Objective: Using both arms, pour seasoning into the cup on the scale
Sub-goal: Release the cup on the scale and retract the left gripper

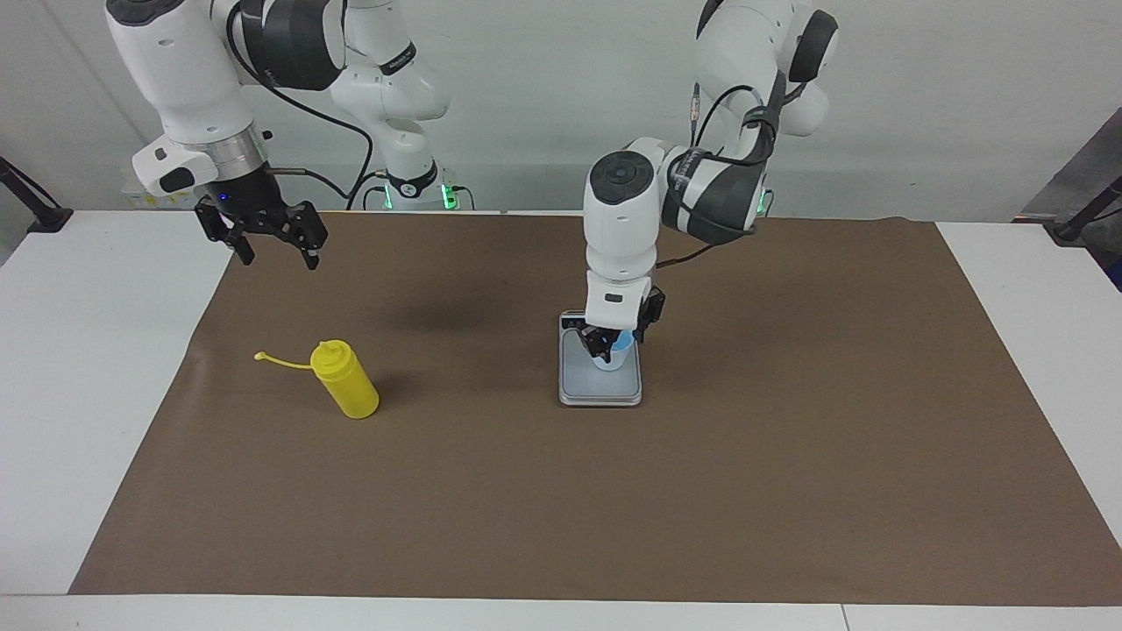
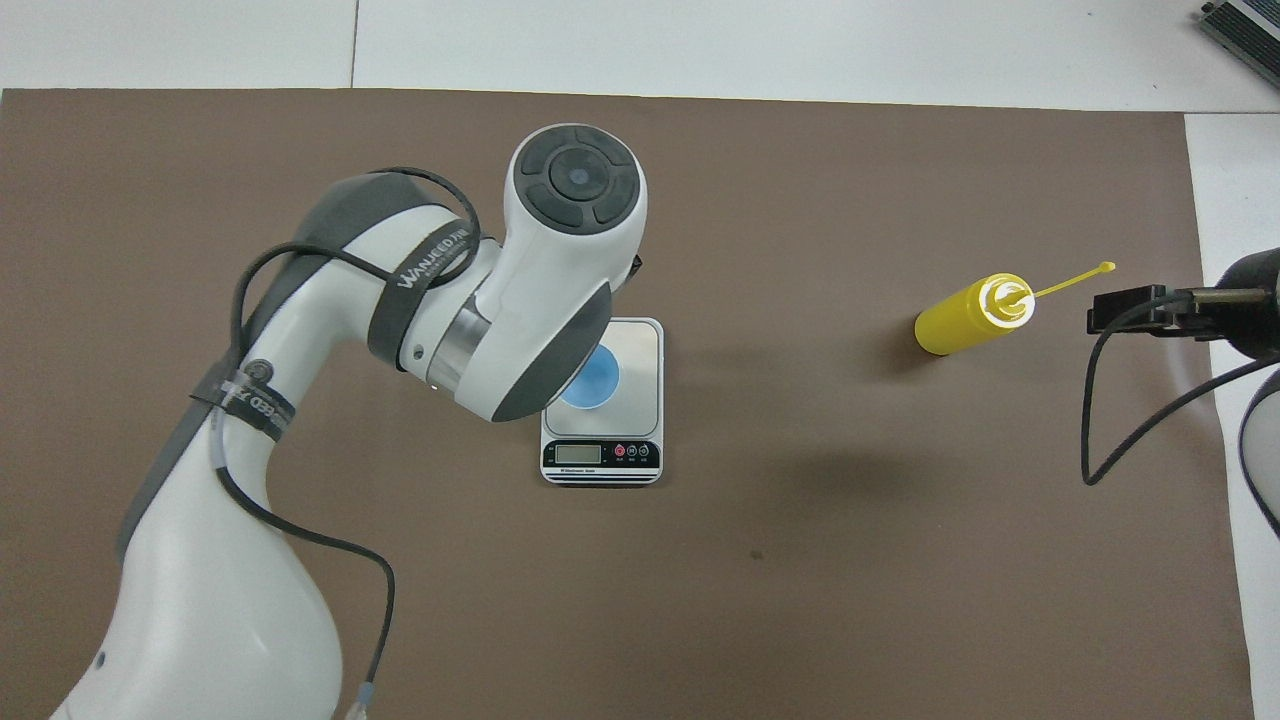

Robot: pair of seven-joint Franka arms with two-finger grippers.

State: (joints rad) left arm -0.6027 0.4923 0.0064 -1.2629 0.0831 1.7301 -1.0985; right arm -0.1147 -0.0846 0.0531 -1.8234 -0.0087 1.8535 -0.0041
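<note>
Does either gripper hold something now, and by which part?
The right gripper is open and empty. The left gripper is up clear of the cup on the scale, part open; it holds nothing.

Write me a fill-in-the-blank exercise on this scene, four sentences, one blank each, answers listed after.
1. The light-blue cup stands on the ____.
2. The yellow squeeze bottle stands toward the ____ arm's end of the table.
3. The left gripper hangs directly over the ____.
4. The right gripper is up in the air with its jaws ____.

Answers: scale; right; cup; open
</note>
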